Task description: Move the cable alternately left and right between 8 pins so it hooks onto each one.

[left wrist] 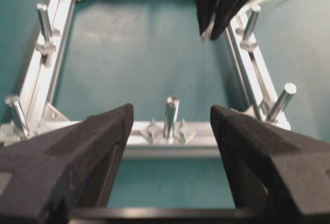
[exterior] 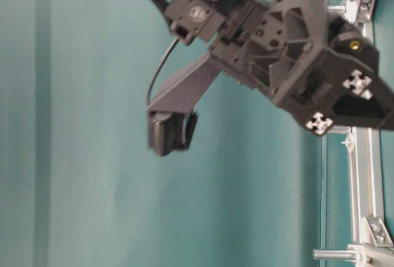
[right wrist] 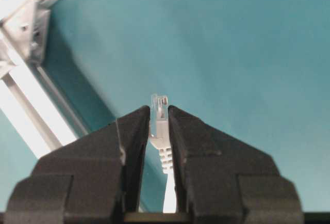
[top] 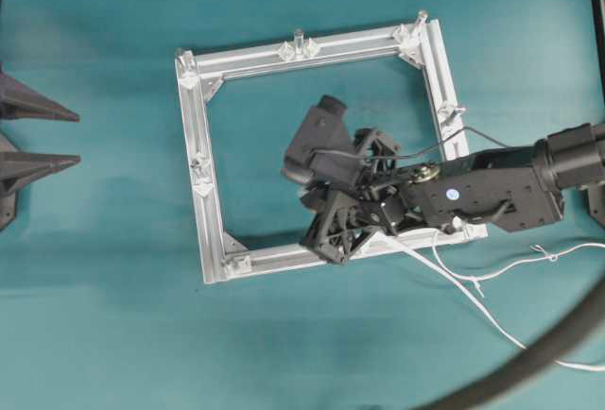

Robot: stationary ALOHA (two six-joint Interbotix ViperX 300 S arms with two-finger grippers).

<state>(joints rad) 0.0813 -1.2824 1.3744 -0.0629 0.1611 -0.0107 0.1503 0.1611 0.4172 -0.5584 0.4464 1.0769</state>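
Right gripper (right wrist: 158, 126) has the cable (right wrist: 162, 131) pinched at its plug, above the frame's (top: 203, 230) near rail. I'd keep slack low and loop the nearest pin (top: 458, 225) first. Left gripper (left wrist: 170, 146) hangs wide, empty.

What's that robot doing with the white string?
The right gripper is pinching the plug end of the cable and holding it over the teal mat inside the square metal frame. The rest of the cable trails off across the table. The left gripper waits wide open and empty near the frame. The cable isn't hooked around any of the pins yet.
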